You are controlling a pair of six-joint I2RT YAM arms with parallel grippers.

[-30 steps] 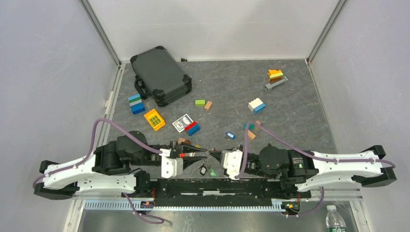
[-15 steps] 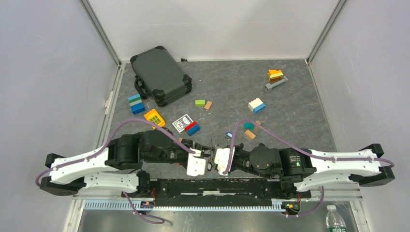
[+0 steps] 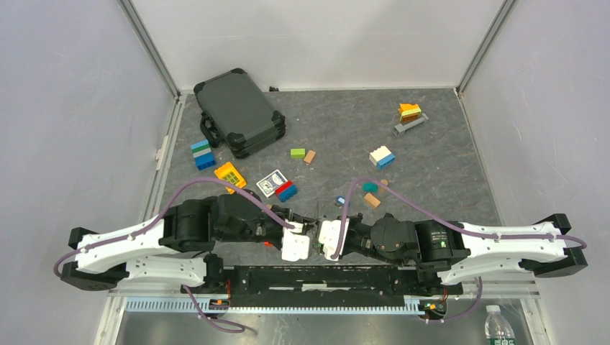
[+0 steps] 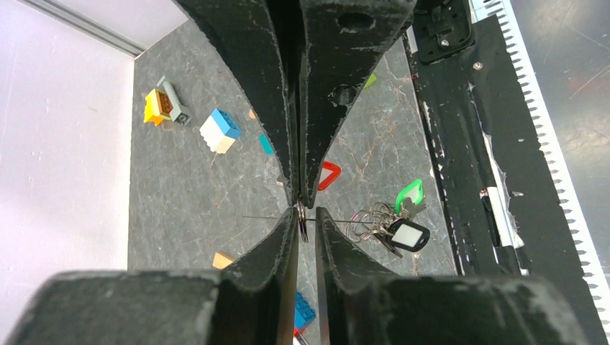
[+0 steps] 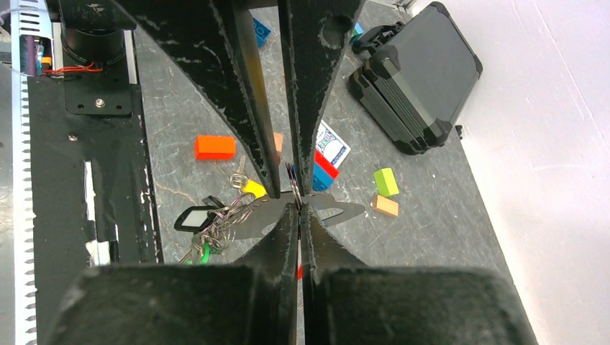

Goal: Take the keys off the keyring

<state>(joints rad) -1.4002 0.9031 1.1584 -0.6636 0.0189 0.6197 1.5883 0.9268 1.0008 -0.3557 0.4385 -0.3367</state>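
My two grippers meet tip to tip near the table's front middle. The right gripper [image 5: 299, 207] is shut on the keyring [image 5: 327, 206], a thin grey metal piece held level above the table. It shows edge-on as a fine line [image 4: 345, 218] in the left wrist view. A small steel ring [image 4: 303, 221] stands up at the pinch, inside the narrow gap of my left gripper [image 4: 306, 215], which is open around it. A bunch of keys [image 4: 392, 226] with green [image 4: 411, 194] and black [image 4: 408, 234] heads hangs from one end. A yellow-headed key [image 5: 253, 188] lies on the table below.
A red-headed key [image 4: 328, 175] and a blue one [image 3: 341, 201] lie loose on the table. The black case [image 3: 237, 111] is at the back left, with the card box [image 3: 272, 182] and scattered blocks mid-table. The black rail [image 3: 316, 277] runs along the near edge.
The left arm turned its gripper, which was already close to the right one. Both grippers moved slightly away from the rail. The left jaws have narrowed around the small ring.
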